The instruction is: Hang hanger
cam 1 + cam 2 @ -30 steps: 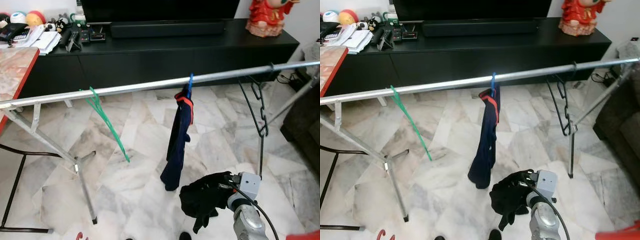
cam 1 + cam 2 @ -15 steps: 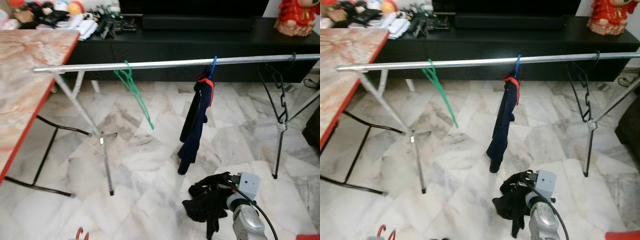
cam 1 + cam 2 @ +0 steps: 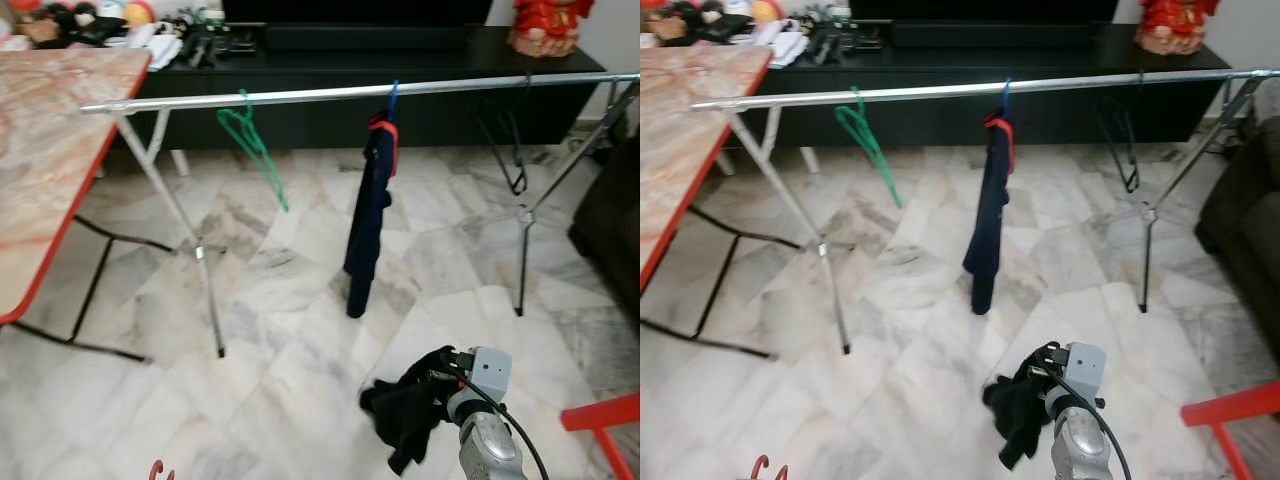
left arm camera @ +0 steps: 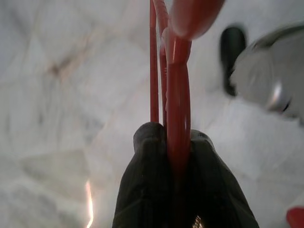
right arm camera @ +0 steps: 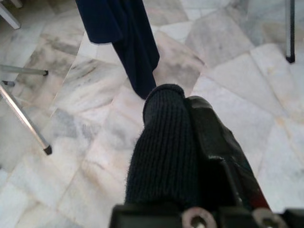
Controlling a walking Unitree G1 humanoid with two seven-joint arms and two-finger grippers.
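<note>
Right now the red hanger (image 4: 176, 95) is clamped between my left gripper (image 4: 176, 156)'s closed black fingers (image 4: 147, 180), its wire running out past the tips; from the head camera only its hook shows, low at the frame's bottom edge. My right gripper (image 5: 190, 142) is closed on a black knit garment (image 3: 405, 415) that droops over the marble floor (image 3: 290, 330).

Since a second ago the whole view has swung and pulled back — the rail (image 3: 300, 95) sat close across the frame, and now it runs further off, with the marble-topped table (image 3: 50, 130) in on the left. That reads as my own turning and stepping, not the rack moving. The green hanger (image 3: 250, 140), the navy garment (image 3: 368, 225) on its blue hook and the black hangers (image 3: 512, 150) all hang where they did.

So the hanger is well apart from the rail — low by my left side. I judge I need to close in and lift before hooking it on.
</note>
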